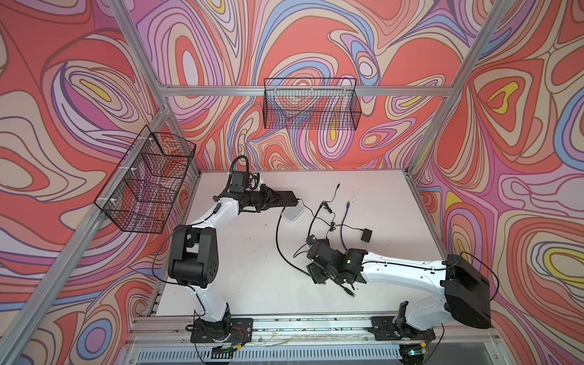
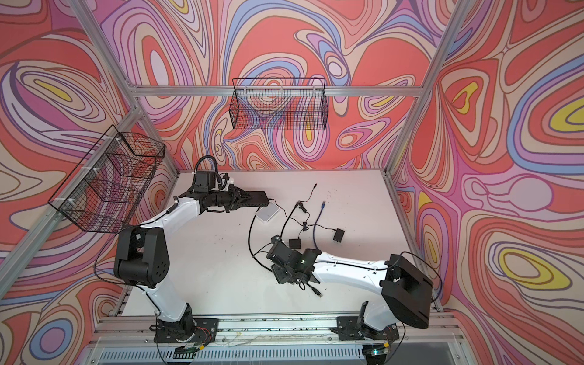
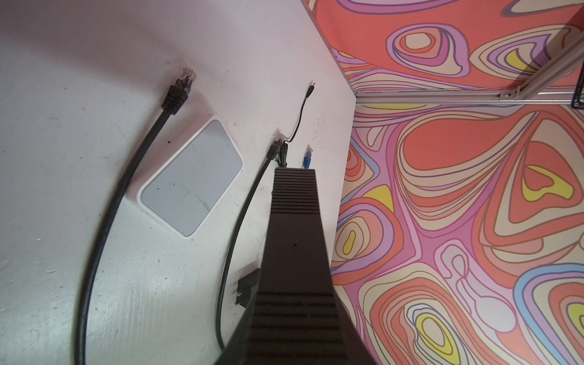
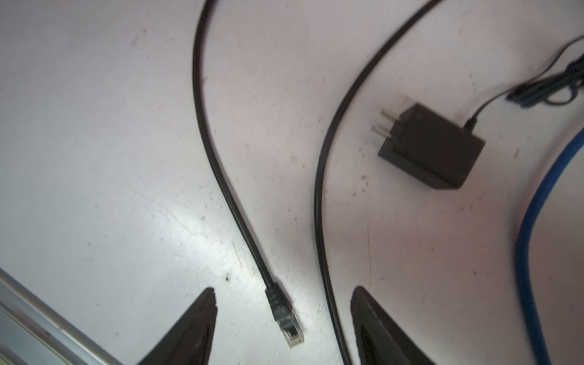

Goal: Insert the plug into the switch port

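The walls [image 1: 316,38] all round me are covered in a swirling print of red, pink, lilac, blue and yellow. An aluminium frame [image 1: 205,90] boxes the cell in. Two black wire baskets hang off that frame: the left basket [image 1: 148,183] on the side rail and the back basket [image 1: 311,104] on the rear beam. The table [image 1: 246,252] is white, scuffed and peppered with dark specks. It has a glossy patch toward the front, where a metal rail [image 1: 316,324] carries both arm bases.

The white box [image 1: 292,215] lies flat toward the back middle of the table. The left pincer [image 1: 295,200] hangs close over it with its jaws closed on the black switch. A second RJ45 plug [image 3: 183,85] on a black cable lies just beside the white box.

The right pincer [image 4: 284,290] sits low nearer the front, its jaws spread wide. The black RJ45 plug [image 4: 286,322] lies on the table between the fingers, touching neither, and well apart from the switch. Another black cable [image 4: 319,189] runs past just beside one finger. A black power adapter [image 4: 433,147] lies near with its two prongs showing, and a blue Ethernet cable [image 4: 531,221] curves past beyond it. A thin lead ending in a barrel jack [image 1: 338,185] trails toward the back of the table.
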You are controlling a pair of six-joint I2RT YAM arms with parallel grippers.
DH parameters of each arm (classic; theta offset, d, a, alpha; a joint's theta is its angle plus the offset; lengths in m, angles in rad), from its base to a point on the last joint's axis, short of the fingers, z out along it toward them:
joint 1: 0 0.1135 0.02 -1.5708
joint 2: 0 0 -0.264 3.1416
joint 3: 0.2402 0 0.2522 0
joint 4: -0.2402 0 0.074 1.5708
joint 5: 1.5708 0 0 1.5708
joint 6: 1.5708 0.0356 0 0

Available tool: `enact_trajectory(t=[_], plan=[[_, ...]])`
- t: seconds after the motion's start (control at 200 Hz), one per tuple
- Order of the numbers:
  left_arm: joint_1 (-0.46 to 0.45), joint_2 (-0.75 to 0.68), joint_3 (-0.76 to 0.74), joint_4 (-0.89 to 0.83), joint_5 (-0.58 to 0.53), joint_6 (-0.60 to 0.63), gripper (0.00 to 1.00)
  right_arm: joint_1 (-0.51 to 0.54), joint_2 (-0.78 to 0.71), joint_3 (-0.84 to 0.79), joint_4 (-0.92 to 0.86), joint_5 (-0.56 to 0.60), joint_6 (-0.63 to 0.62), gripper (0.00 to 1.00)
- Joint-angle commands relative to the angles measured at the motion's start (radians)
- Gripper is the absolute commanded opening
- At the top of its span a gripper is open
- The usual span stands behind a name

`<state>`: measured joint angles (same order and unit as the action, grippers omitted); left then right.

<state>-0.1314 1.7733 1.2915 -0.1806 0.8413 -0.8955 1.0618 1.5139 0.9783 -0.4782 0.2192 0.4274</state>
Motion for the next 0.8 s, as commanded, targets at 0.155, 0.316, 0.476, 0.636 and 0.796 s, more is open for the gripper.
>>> enact_trajectory(t=[0.155,0.316,0.476,0.636,0.796], plan=[[0.025,-0.064,-0.005,0.053,0.024,-0.029,0.08,-0.011,0.391,0.354,0.112,0.084,-0.060,0.54],[0.047,-0.083,-0.012,0.056,0.030,-0.040,0.08,-0.020,0.560,0.515,0.116,0.109,-0.031,0.51],[0.069,-0.108,-0.025,0.058,0.038,-0.051,0.08,-0.042,0.677,0.653,0.050,0.145,-0.003,0.49],[0.085,-0.129,-0.037,0.065,0.040,-0.062,0.08,-0.071,0.730,0.712,0.020,0.119,0.004,0.46],[0.090,-0.141,-0.047,0.073,0.039,-0.070,0.08,-0.091,0.768,0.742,0.021,0.053,-0.021,0.39]])
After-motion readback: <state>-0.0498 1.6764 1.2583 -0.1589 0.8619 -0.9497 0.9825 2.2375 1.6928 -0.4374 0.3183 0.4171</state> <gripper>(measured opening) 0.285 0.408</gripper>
